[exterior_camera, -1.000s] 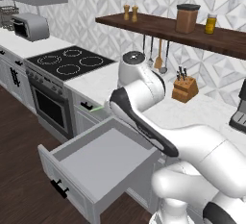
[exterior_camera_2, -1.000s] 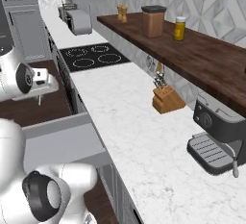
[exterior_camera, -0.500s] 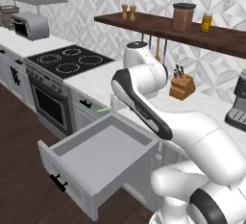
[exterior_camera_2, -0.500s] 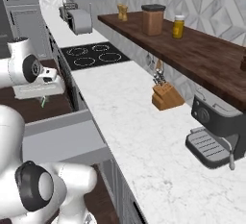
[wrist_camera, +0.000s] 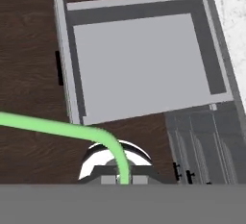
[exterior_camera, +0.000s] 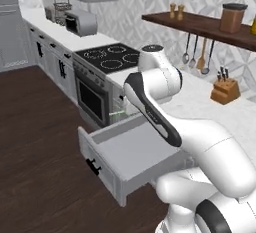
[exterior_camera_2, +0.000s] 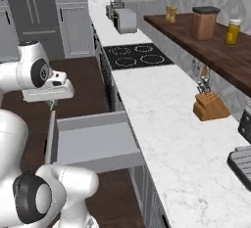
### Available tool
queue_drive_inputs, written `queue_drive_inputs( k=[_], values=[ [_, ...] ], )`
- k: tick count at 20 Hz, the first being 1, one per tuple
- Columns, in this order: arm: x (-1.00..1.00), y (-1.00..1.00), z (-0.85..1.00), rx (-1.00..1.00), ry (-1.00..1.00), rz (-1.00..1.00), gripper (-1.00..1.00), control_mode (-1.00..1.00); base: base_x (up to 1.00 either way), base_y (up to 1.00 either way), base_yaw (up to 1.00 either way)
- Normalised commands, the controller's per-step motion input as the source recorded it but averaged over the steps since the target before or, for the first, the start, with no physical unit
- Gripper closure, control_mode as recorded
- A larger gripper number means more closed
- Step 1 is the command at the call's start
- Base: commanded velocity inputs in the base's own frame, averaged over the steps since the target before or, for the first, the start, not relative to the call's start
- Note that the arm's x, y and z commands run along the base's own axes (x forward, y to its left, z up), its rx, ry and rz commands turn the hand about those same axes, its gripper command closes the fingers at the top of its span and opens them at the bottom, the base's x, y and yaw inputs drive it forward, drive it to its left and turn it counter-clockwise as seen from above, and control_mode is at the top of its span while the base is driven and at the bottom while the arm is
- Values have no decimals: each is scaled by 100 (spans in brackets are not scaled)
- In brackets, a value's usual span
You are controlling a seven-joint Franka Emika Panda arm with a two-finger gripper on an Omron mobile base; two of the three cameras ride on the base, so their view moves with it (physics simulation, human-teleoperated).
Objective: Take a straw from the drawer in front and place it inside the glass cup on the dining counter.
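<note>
Place: a home kitchen, and it's showing everywhere.
Cooking: a black cooktop (exterior_camera_2: 137,56) is sitting in the marble table (exterior_camera_2: 166,124), with an oven (exterior_camera: 92,97) showing below it.
Storage: grey cabinets (exterior_camera: 47,57) are running along the wall, and one drawer (exterior_camera: 130,154) is standing pulled open.
Tools: a knife block (exterior_camera_2: 210,107) is standing on the marble, and utensils (exterior_camera: 194,52) are hanging under a wooden shelf (exterior_camera_2: 206,41) with jars.
Appliance: a toaster (exterior_camera: 80,23) is waiting further along.
Floor: dark wood floor (exterior_camera: 35,142) is stretching out.

Knife block (exterior_camera_2: 210,107) on worktop beside black cooktop (exterior_camera_2: 138,56)
</note>
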Motion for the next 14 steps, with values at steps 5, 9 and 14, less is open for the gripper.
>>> queue_drive_inputs(
  k=[5, 9, 14],
  values=[
    [0, 0, 0, 0, 0, 0, 100, 100, -7, 70, 89],
    [0, 0, 0, 0, 0, 0, 100, 100, 16, 98, 60],
    [0, 0, 0, 0, 0, 0, 100, 100, 79, 98, 22]
  ],
)
